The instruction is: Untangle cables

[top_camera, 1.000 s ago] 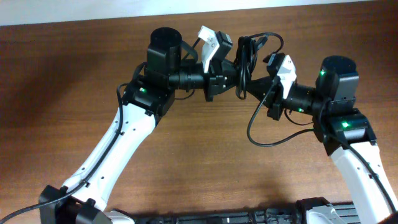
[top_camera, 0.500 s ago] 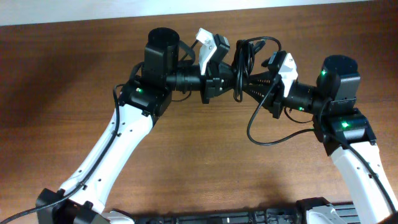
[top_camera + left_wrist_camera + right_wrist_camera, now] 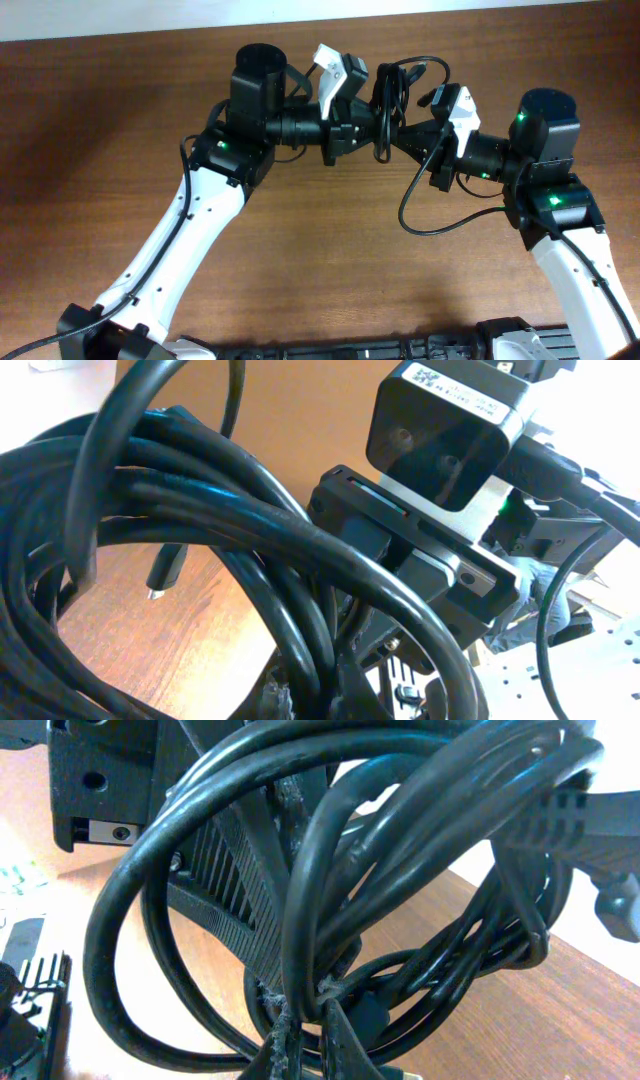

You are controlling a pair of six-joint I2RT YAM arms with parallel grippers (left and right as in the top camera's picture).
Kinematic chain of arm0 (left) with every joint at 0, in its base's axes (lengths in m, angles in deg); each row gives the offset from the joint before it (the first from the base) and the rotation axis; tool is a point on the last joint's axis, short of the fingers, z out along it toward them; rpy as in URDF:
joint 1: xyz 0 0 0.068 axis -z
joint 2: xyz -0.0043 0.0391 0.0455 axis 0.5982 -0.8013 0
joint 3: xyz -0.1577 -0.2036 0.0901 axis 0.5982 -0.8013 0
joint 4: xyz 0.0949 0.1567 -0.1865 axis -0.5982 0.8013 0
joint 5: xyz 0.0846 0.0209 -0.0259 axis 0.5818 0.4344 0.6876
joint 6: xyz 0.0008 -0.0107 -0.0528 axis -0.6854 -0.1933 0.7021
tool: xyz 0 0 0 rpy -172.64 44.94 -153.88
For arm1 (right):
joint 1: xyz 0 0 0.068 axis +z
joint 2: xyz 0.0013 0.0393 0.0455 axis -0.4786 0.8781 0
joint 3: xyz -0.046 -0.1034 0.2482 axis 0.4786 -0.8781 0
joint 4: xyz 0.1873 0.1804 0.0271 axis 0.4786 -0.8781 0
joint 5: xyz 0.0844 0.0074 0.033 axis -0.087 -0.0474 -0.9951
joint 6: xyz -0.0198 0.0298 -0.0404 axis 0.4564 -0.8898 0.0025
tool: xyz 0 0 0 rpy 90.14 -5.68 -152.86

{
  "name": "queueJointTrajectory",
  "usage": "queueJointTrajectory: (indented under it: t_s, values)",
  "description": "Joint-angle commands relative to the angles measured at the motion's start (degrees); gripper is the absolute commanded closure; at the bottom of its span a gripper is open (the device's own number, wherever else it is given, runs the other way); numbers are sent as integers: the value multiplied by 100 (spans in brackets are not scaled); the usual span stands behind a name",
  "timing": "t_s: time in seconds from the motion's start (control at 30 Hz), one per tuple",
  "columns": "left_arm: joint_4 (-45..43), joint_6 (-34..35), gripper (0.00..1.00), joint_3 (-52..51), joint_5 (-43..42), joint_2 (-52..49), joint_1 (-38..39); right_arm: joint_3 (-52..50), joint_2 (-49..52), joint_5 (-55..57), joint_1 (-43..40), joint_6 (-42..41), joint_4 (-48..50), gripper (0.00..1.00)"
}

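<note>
Over the last second the left arm slid slightly left and back, and the cables (image 3: pixel 385 100) went with it, a touch further from the right wrist. The right fingers looked parted half a second back and were pinched again. The bundle looked just as knotted as before, so my read: a re-grip and a light tug, no strand freed yet.

The cables hung in the air between the two grippers, above the far middle of the table (image 3: pixel 300 260).

Left gripper (image 3: pixel 370 126): narrow, clamped on strands at the bundle's left side, wrist level and pointing right.

Right gripper (image 3: pixel 402 136): narrow, nipping a couple of strands low in the bundle (image 3: pixel 330 850), wrist angled up-left.

Both forearms met tip to tip in a shallow V.

One plug (image 3: pixel 165 575) dangled free; a moulded connector (image 3: pixel 580 820) sat at the top right of the coil.
</note>
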Motion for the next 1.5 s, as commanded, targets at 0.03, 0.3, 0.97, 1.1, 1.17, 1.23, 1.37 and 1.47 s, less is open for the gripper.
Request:
queueJointTrajectory:
  t_s: [0.03, 0.3, 0.97, 1.1, 1.17, 1.23, 1.37, 1.47]
  values:
    - [79, -136, 100, 4, -214, 46, -142, 122, -96, -553, 94, -70, 105, 96]
    - [413, -240, 100, 4, -201, 46, -470, 122, -584, -632, 90, -70, 109, 96]
    - [1097, -824, 100, 4, -260, 48, -470, 122, -999, -542, 90, -70, 190, 62]
    - [1043, -857, 100, 4, -415, 48, -470, 122, -850, -542, 90, -72, 190, 63]
    - [1062, -1134, 100, 4, -415, 48, -463, 122, -796, -542, 90, -81, 190, 63]
    - [1060, -1333, 100, 4, -409, 48, -463, 122, -745, -269, 90, -413, 190, 62]
    - [1058, -1344, 100, 4, 17, 48, -393, 122, -713, -122, 90, -745, 184, 63]
    - [929, -1344, 100, 4, 151, 48, -247, 120, -706, -107, 90, -739, 138, 63]
